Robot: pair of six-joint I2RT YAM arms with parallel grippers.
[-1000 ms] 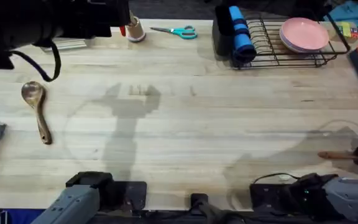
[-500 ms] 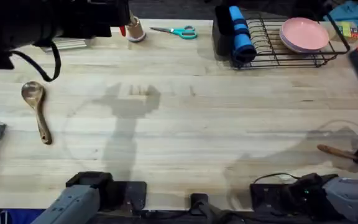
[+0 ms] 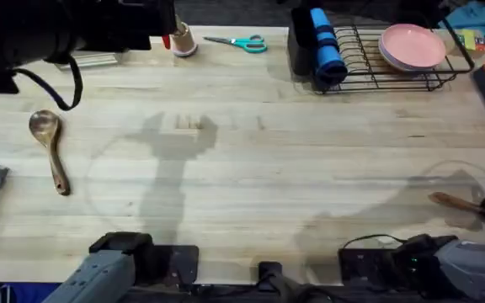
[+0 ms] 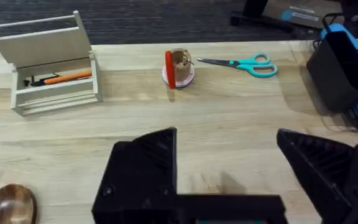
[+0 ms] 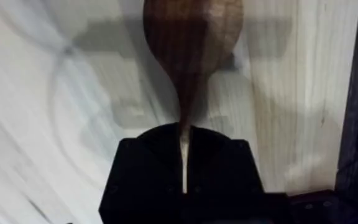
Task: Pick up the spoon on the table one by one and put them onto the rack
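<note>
The right gripper (image 5: 184, 155), fingers clamped on a spoon (image 5: 190, 43), has lifted it slightly at the table's (image 3: 310, 168) near right, ready for the far rack (image 3: 394, 67); the left gripper (image 4: 229, 168) gapes wide.

My right gripper (image 5: 184, 155) has matt black plastic fingers clamped on a smooth, dark-stained wooden spoon (image 5: 191, 43) with visible grain. The table (image 3: 293, 168) is pale, satin-finished butcher-block wood. A second wooden spoon (image 3: 49, 147) shows a light sheen on its bowl. The rack (image 3: 394, 71) is black-coated wire; the plates (image 3: 411, 46) in it look glossy pink. The scissors (image 4: 244, 64) have metal blades and teal plastic handles.
</note>
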